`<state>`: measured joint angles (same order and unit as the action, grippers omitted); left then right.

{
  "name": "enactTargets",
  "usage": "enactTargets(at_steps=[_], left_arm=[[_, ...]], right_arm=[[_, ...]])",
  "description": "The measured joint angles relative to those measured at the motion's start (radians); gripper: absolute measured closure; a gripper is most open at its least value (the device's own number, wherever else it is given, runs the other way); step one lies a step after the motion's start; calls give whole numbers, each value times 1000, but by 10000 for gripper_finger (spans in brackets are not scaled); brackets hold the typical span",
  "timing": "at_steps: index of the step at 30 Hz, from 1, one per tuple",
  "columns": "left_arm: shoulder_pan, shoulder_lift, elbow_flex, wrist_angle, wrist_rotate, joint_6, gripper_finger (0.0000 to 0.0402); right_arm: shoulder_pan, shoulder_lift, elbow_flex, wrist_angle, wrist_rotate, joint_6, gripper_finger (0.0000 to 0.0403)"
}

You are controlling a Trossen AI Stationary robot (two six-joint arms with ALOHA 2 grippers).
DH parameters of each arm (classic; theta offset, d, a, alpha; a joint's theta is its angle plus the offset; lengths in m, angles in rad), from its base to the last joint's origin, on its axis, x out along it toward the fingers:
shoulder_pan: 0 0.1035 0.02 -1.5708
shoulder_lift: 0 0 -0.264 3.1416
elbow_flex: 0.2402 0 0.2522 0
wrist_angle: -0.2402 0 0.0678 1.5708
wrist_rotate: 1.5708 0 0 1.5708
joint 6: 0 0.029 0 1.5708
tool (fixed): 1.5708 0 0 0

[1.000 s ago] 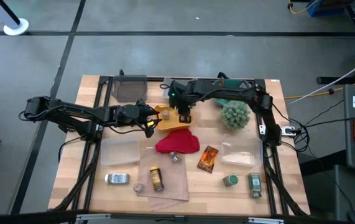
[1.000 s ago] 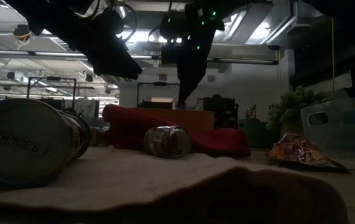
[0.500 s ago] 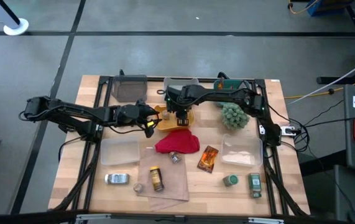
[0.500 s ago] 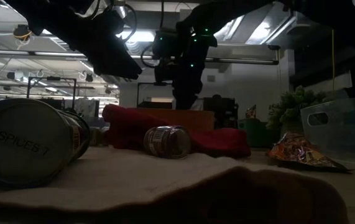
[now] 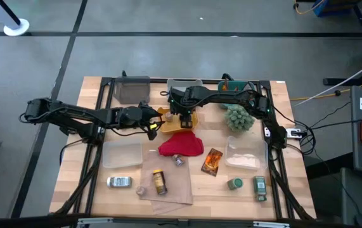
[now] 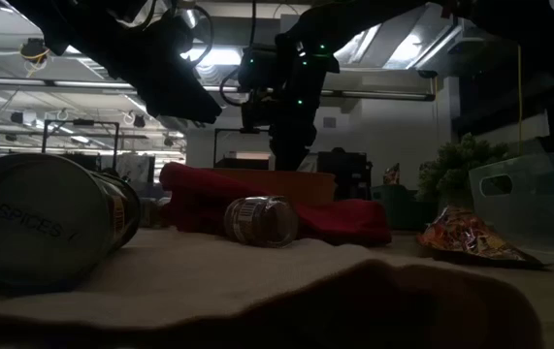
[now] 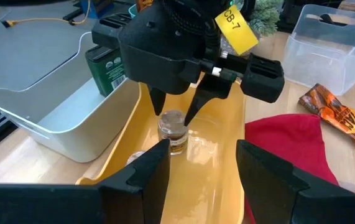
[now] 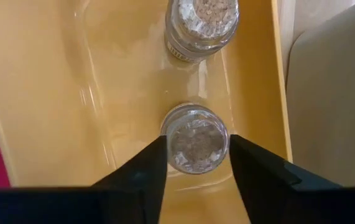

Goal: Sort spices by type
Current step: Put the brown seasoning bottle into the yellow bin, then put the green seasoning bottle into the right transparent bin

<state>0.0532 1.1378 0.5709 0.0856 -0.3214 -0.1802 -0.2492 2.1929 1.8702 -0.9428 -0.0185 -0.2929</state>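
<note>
My right gripper point(image 8: 197, 138) points down into the yellow bin point(image 5: 170, 126), open. Its two fingers stand on either side of a small clear jar point(image 8: 196, 144) that stands upright on the bin's floor point(image 7: 214, 149). A second small clear jar point(image 8: 202, 25) stands on that floor farther along. My left gripper point(image 7: 205, 180) hovers open and empty just off the bin's left side, facing it. More spices lie near the front: a foil sachet point(image 5: 212, 161), a yellow-capped brown bottle point(image 5: 160, 182), a silver-capped jar point(image 5: 118, 182), a green-lidded jar, a green tin.
A red cloth point(image 5: 181, 147) lies in front of the yellow bin, with a small jar point(image 5: 179, 159) at its near edge. A white tub point(image 7: 40, 106) holds a green tin point(image 7: 106, 68). A green plant point(image 5: 239, 117) and two clear bins point(image 5: 122, 154) point(image 5: 244, 155) flank the middle.
My right gripper has come down into the yellow bin and shifted slightly toward the table's left. It has kept still for the last half second. Nothing else on the table has moved.
</note>
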Motion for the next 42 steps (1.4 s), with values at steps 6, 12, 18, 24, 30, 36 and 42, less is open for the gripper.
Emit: enactTargets(at_steps=[6,12,18,24,30,36,42], left_arm=[[0,0,0,0,0,-2,229],[0,0,0,0,0,2,229],[0,0,0,0,0,30,229],[1,0,0,4,0,31,229],[2,0,0,11,-8,27,229],[2,0,0,10,-8,7,229],[2,0,0,12,-8,27,229]], right_arm=[[1,-4,0,-3,0,0,170],[1,-8,0,-5,0,1,155],[1,-8,33,-95,0,56,155],[14,-8,189,-263,7,137,155],[31,-8,364,-349,25,94,155],[28,-16,463,-521,27,53,155],[54,-75,459,-630,74,209,155]])
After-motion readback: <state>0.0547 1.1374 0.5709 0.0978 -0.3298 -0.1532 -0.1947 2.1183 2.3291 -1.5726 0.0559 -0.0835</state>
